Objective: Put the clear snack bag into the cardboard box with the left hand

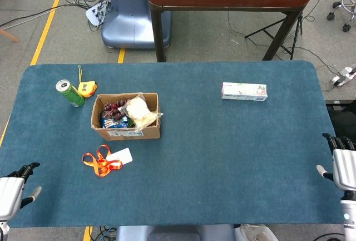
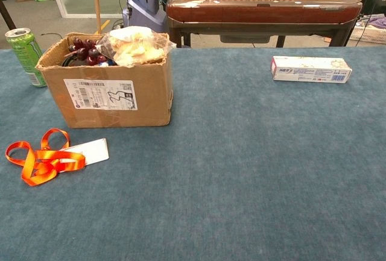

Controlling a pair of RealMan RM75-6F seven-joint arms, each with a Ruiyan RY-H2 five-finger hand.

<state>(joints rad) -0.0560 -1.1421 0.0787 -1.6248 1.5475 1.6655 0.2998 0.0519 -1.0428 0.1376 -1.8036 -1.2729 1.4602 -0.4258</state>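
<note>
Item: clear snack bag [image 1: 139, 112], lying in cardboard box [image 1: 129, 133], well ahead of left hand [image 1: 11, 190] (fingers spread, holding nothing). Right hand [image 1: 345, 166]: likewise empty. Judged complete; keep the left hand clear of the box.

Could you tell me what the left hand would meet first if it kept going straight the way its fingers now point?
Probably nothing soon: the left hand sits at the table's near left corner, fingers pointing away over bare blue table. The can lies further along, slightly right; depth is unclear.
</note>
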